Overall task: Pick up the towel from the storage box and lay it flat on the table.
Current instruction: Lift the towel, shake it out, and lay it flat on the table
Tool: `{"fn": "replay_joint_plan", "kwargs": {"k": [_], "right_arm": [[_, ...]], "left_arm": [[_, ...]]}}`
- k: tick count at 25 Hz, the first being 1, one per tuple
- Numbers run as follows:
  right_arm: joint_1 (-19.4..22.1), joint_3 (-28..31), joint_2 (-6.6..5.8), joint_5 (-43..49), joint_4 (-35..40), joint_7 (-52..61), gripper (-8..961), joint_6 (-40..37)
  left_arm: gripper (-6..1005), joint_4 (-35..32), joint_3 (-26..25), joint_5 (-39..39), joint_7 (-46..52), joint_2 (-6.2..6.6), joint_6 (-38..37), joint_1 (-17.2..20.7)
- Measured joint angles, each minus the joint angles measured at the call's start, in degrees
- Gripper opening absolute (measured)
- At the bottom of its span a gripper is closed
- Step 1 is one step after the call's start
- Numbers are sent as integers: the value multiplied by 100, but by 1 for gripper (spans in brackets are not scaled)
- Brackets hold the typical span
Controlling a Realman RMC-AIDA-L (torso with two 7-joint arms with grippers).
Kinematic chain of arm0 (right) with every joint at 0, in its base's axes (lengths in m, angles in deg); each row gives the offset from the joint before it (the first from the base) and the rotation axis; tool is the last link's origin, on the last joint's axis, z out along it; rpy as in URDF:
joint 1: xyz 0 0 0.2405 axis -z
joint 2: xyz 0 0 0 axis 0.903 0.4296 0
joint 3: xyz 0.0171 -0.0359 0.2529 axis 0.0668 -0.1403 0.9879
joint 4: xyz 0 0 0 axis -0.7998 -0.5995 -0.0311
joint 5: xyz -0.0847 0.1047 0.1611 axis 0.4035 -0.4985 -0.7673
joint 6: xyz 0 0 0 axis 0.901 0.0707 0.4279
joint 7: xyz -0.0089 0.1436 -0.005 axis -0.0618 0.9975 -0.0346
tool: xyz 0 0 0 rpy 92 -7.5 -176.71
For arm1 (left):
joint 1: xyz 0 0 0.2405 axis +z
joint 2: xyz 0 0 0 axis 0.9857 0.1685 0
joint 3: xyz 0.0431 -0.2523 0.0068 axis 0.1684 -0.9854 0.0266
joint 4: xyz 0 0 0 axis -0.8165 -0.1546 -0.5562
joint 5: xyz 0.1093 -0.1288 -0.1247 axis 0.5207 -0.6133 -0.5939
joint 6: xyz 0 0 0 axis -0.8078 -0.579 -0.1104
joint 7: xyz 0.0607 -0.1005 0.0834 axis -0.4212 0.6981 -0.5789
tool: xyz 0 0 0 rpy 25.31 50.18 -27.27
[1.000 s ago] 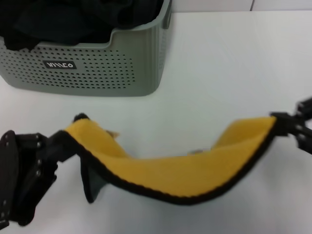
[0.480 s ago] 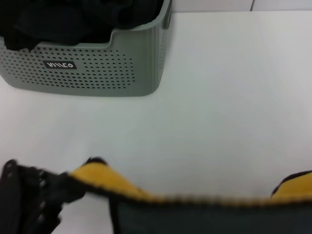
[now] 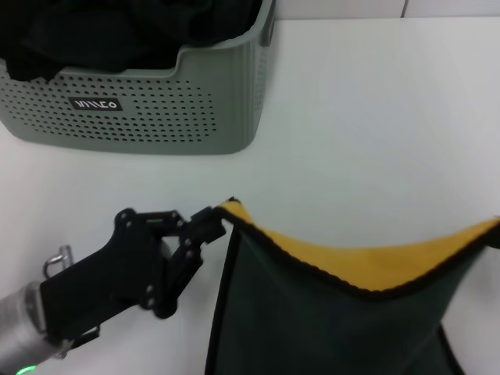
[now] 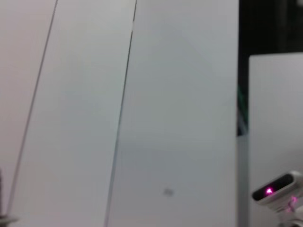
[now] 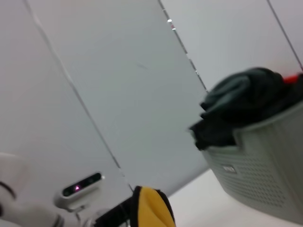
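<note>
The towel hangs spread out in the air over the near part of the table, dark green side toward me, with a strip of mustard yellow along its top edge. My left gripper is shut on its top left corner. The towel's top right corner runs off the right edge of the head view, held up where my right gripper is out of frame. A yellow corner of the towel shows in the right wrist view. The storage box stands at the far left, apart from the towel.
Plain black cloths are piled in the storage box, which also shows in the right wrist view. White tabletop stretches right of the box. The left wrist view shows wall panels and a white camera.
The towel sagged low between both grippers with its yellow side up; now it hangs spread with the green side facing me. My left gripper moved down and to the right.
</note>
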Motion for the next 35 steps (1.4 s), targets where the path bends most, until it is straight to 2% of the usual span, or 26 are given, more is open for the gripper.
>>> {"fn": "replay_joint_plan", "kwargs": {"k": [4,10,12,13,15,19,22,28,35], "right_arm": [[-461,-45,12,356,-784,-394,10,799],[-812,-478,47,339,-1231,-575,9,1993],[-889,-748,54,256,-1357,-622,9,2390],[-966,-1085,59,68,-1481,-681,9,2794],[-997,-1263,65,-40,-1523,-708,9,2983],[-1123,-2072,89,-522,-1552,-800,9,3776],[-1253,-2301,131,-613,-1540,-813,9,4151],[-1480,-2348,142,-625,-1591,-816,10,4510],[-1770,-2560,139,-678,-1659,-771,10,4988]], "left_arm": [[61,-4,-9,-345,-59,-80,484,-65],[65,-118,-13,-744,-173,-135,1307,-20],[67,-271,-14,-815,-186,-144,1773,14],[67,-336,-14,-852,-201,-147,1969,30],[69,-436,-14,-933,-265,-152,2314,59],[71,-493,-14,-1229,-458,-160,2663,109],[73,-468,-14,-1551,-543,-151,2769,178],[77,-429,-14,-2043,-671,-122,3094,232],[82,-459,-5,-2110,-954,-149,3566,231]]}}
